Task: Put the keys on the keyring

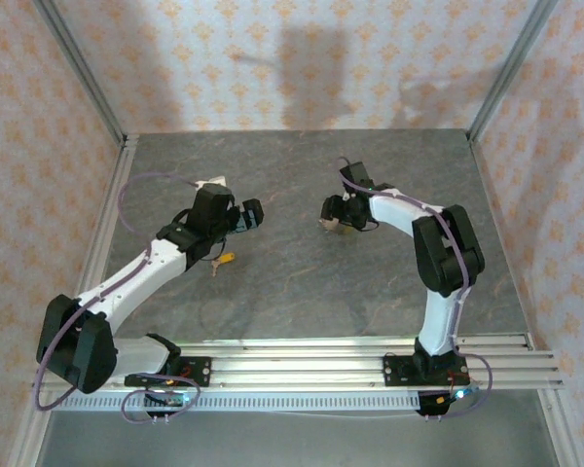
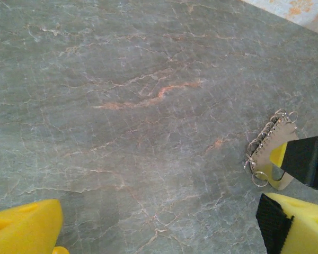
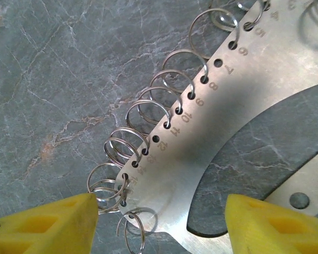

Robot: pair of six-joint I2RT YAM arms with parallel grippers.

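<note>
Key [image 1: 224,260]: yellow-headed, laid flat on the table [image 1: 302,282] at 6 o'clock of the left gripper [image 1: 245,216], untouched.

Left gripper: fingers [image 2: 24,227] spread wide, nothing held.

Metal plate [image 3: 244,95]: curved, punched with numbered holes, keyrings [image 3: 143,121] threaded along its 10 o'clock edge. It is seen at 3 o'clock in the left wrist view.

Right gripper [image 3: 159,222]: fingers parted and set either side of the plate's lower end. A gap is seen beside the 3 o'clock finger, so nothing is clamped.
</note>
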